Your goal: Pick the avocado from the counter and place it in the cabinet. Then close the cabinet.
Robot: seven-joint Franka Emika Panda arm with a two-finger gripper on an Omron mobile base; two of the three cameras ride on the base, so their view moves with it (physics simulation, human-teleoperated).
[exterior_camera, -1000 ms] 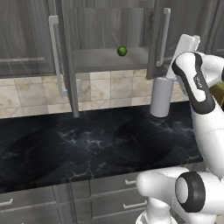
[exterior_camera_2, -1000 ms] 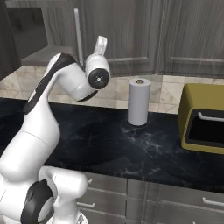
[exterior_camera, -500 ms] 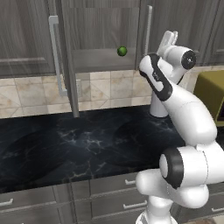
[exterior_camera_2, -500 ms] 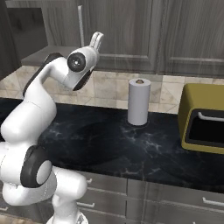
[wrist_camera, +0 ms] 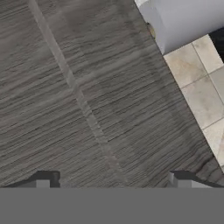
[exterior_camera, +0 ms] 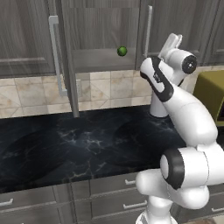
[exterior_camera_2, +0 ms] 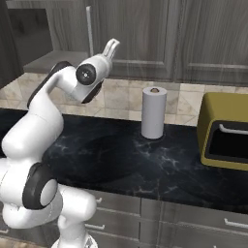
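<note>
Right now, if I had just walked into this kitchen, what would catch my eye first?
Probably the big white robot arm rising over the black marble counter, its hand lifted up by the edge of an open cabinet door. Next, the tiny green avocado sitting alone on the shelf of the open cabinet. A white paper-towel roll and an olive-yellow box-shaped appliance stand on the counter to the right.
</note>
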